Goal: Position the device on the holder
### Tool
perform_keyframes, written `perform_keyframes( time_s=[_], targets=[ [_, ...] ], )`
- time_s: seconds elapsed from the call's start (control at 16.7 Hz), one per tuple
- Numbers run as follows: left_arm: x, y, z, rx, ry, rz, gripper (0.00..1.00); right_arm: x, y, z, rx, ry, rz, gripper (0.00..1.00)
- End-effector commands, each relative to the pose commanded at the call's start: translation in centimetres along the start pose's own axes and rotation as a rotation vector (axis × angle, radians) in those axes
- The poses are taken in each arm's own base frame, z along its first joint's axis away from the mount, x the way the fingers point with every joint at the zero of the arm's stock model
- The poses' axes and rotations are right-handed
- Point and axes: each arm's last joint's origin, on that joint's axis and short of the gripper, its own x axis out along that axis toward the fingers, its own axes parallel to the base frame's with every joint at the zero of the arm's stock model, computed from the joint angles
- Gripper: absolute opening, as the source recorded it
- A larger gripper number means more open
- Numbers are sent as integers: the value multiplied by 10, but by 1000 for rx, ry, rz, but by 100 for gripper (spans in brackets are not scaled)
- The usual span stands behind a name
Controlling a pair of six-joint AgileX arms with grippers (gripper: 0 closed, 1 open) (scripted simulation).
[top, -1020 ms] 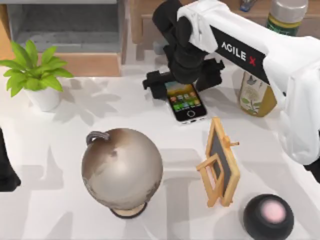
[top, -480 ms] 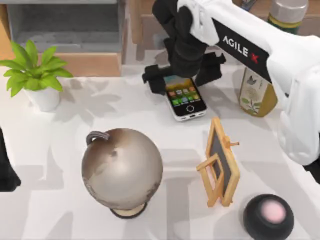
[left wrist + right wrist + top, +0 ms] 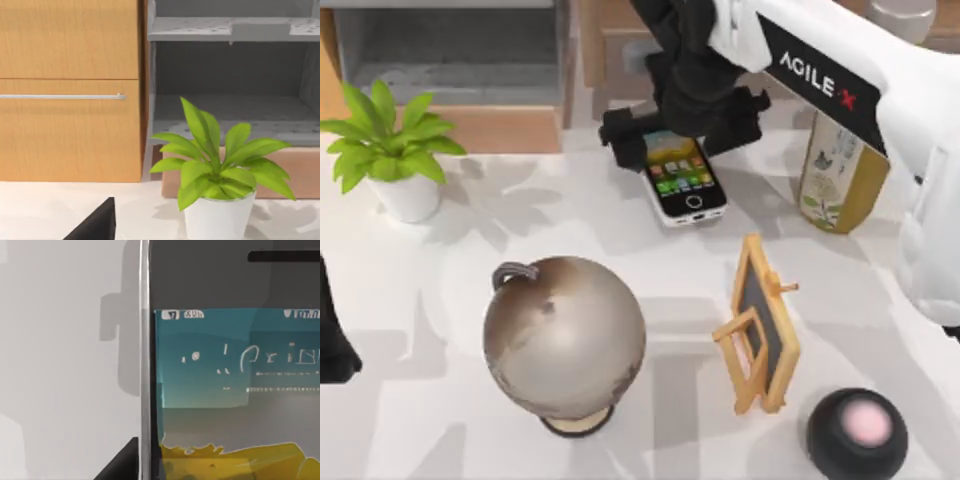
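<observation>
Now, right claw point(image 3: 682, 135): gripping the upper end of the device point(image 3: 686, 183), fingers closing on both its sides, near the counter's point(image 3: 570, 200) far edge.
Device: tilting, screen up.
Holder point(image 3: 760, 325): standing apart, nearer, beside the speaker point(image 3: 857, 430).
Left arm: sitting parked at the left edge.

White table point(image 3: 450, 420) with potted plant point(image 3: 390, 150), globe point(image 3: 565, 340), holder point(image 3: 760, 325), speaker point(image 3: 857, 432), bottle point(image 3: 835, 175).
</observation>
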Motion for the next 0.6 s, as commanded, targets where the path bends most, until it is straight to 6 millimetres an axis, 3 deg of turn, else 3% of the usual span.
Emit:
perform_keyframes(
  time_s=[0.3, 0.6],
  targets=[
    [0, 0, 0, 0, 0, 0, 100, -63, -10, -11, -24, -66, 185, 0],
    [0, 0, 0, 0, 0, 0, 100, -115, -46, -53, -56, -144, 411, 0]
  ],
)
